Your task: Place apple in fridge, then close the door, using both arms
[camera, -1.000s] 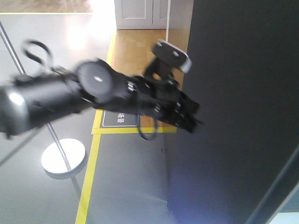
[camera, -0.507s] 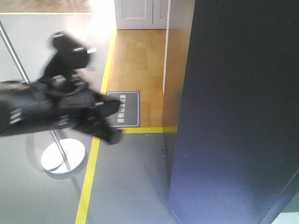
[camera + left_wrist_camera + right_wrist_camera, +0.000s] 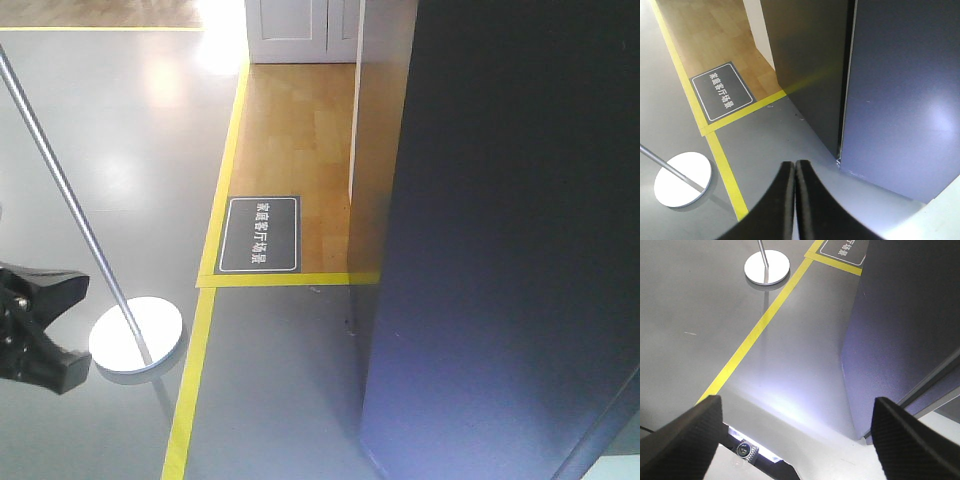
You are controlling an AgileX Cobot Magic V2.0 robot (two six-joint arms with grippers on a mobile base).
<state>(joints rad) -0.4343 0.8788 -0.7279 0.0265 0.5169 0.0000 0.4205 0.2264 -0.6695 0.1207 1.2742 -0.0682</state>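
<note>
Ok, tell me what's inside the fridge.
Only the dark grey outside of the fridge shows. Its door looks shut, so the interior is hidden, and no apple is visible.

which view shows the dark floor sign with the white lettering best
Left wrist view: the sign is whole and largest there, lettering sharp, though tilted. The front view also shows the sign whole, but smaller. The right wrist view catches only part, cut by the top edge.
</note>
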